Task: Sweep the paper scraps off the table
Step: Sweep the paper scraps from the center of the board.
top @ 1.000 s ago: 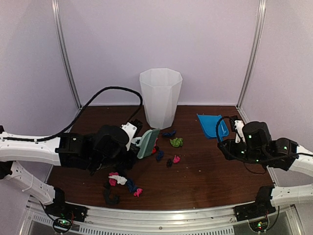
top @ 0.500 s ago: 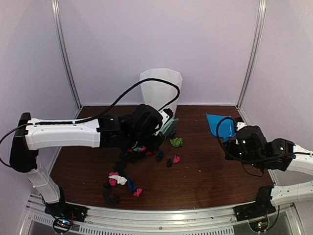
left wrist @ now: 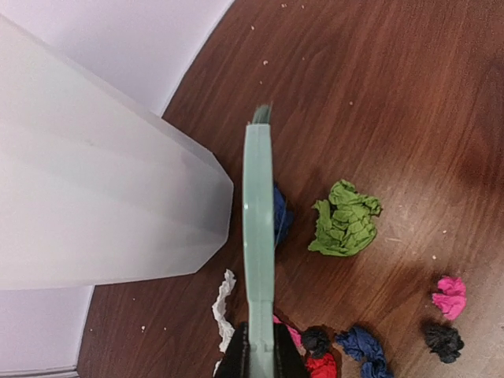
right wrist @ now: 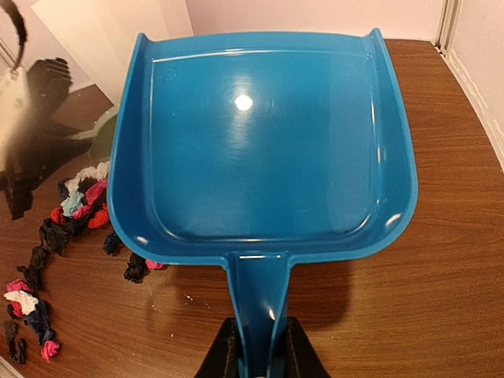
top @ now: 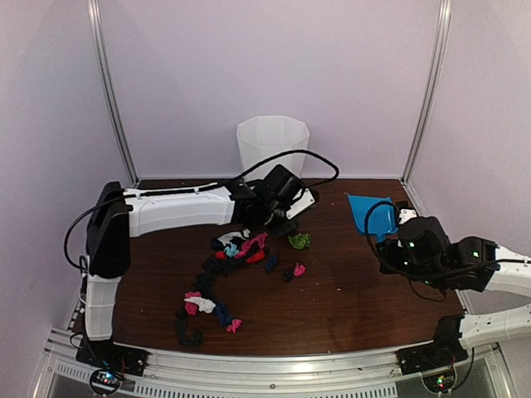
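White-shelled arms (top: 174, 211) with black joints (top: 108, 236) trail black cables (top: 290, 152); left hand (left wrist: 260, 358) and right hand (right wrist: 258, 350) are black.

Robot lab cell: plain lilac walls (top: 348, 75) and aluminium posts (top: 108, 91) beyond the left tool (left wrist: 260, 358), rail-edged bench (top: 373, 290) beneath it.

Top view: high on the near side, facing the bin (top: 272, 149) from afar. Left wrist view: close beside the bin, looking down along the brush (left wrist: 258, 236). Right wrist view: right of the bin, looking forward and down over the dustpan (right wrist: 264, 150). All share the scraps (top: 241, 247) in front of the bin.
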### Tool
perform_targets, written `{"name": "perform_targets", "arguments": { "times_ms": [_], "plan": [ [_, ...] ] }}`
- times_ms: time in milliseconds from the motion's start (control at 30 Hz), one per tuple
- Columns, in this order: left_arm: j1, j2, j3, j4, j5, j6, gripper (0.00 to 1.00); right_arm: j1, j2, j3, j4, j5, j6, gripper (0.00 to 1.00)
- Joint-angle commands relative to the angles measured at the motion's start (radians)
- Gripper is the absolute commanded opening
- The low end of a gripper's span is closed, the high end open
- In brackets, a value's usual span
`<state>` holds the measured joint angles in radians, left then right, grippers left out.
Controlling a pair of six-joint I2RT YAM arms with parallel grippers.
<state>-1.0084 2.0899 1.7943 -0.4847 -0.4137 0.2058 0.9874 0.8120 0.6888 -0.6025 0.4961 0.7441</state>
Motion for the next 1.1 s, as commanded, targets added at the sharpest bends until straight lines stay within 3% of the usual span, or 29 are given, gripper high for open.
{"name": "perform_targets", "arguments": {
  "times_ms": [0,333,667,867,1067],
  "plan": [
    [0.029,0.092,0.079,-0.044,-0.02,0.158,0.0,0.018,0.003,-0.01,0.013,0.037,0.007,0.0],
    [0.038,0.175,0.145,-0.082,-0.026,0.296,0.0,0.028,0.007,-0.009,0.017,0.038,0.001,0.0],
    [0.003,0.066,0.069,-0.267,0.109,0.21,0.0,0.031,0.001,-0.009,0.024,0.025,-0.011,0.0],
    [-0.01,-0.142,-0.028,-0.139,0.112,0.187,0.0,0.037,-0.017,-0.01,0.027,0.023,-0.012,0.0],
    [0.004,-0.089,-0.014,-0.04,-0.002,0.235,0.0,0.04,-0.017,-0.011,0.025,0.027,-0.011,0.0]
  ]
}}
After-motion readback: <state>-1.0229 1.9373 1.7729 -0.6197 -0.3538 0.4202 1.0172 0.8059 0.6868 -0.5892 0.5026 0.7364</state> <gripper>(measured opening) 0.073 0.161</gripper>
